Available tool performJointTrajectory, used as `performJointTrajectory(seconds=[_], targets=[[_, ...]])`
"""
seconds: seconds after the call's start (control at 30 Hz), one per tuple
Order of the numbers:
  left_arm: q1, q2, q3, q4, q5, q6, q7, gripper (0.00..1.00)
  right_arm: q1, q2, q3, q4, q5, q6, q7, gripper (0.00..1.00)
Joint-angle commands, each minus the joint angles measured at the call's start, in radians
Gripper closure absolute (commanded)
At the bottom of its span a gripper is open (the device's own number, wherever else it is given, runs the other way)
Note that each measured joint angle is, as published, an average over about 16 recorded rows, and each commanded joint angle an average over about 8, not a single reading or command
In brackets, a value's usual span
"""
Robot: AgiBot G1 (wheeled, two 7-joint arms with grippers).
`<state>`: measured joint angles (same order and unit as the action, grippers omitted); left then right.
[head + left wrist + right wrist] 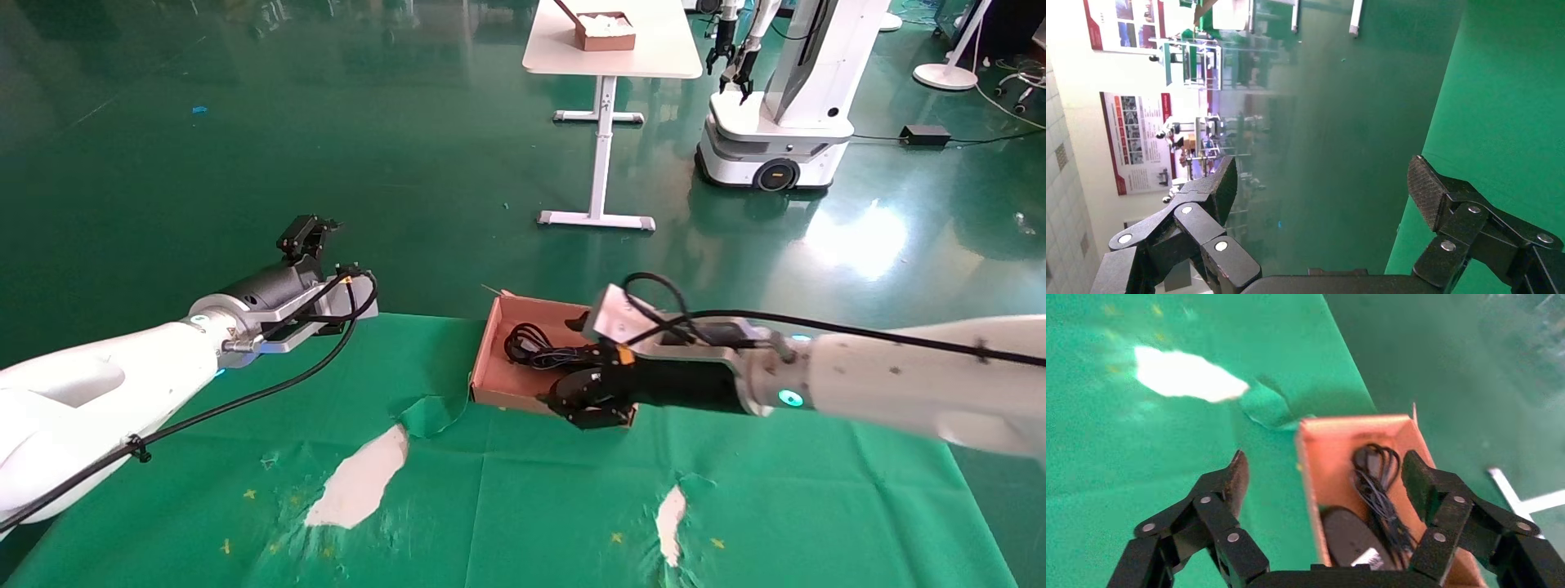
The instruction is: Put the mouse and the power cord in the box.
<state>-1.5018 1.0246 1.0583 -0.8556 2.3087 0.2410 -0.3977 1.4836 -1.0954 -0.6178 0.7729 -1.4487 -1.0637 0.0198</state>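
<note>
The reddish-brown box (490, 359) stands at the far edge of the green-covered table. In the right wrist view the black mouse (1346, 536) lies inside the box (1352, 425), its pale label showing. Beside it is a looped bundle of black cable (1379, 484), which also shows in the head view (535, 347). I cannot tell whether this bundle is the power cord or the mouse's own cable. My right gripper (584, 400) (1324, 462) hangs open above the box's near wall, holding nothing. My left gripper (309, 231) (1322, 177) is open and raised past the table's far left edge.
The green cloth is torn, with white patches (359, 478) (670, 510) near the front. Beyond the table on the green floor stand a white table (609, 61) carrying a small box (605, 31) and another robot (776, 106).
</note>
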Motion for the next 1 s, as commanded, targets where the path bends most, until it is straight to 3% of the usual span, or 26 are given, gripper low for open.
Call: performJointTrajectory(seconds=[0.03, 0.5, 1.0], targets=[[0.000, 0.000, 0.000, 0.000, 0.000, 0.000, 0.000, 0.00, -0.021, 0.025, 0.018, 0.027, 0.037, -0.023, 0.009, 0.00], [0.009, -0.009, -0.017, -0.009, -0.032, 0.026, 0.004, 0.00, -0.173, 0.205, 0.143, 0.216, 0.304, -0.183, 0.071, 0.00], [0.112, -0.108, -0.203, -0.111, -0.410, 0.327, 0.054, 0.00, -0.336, 0.398, 0.278, 0.420, 0.590, -0.355, 0.138, 0.00]])
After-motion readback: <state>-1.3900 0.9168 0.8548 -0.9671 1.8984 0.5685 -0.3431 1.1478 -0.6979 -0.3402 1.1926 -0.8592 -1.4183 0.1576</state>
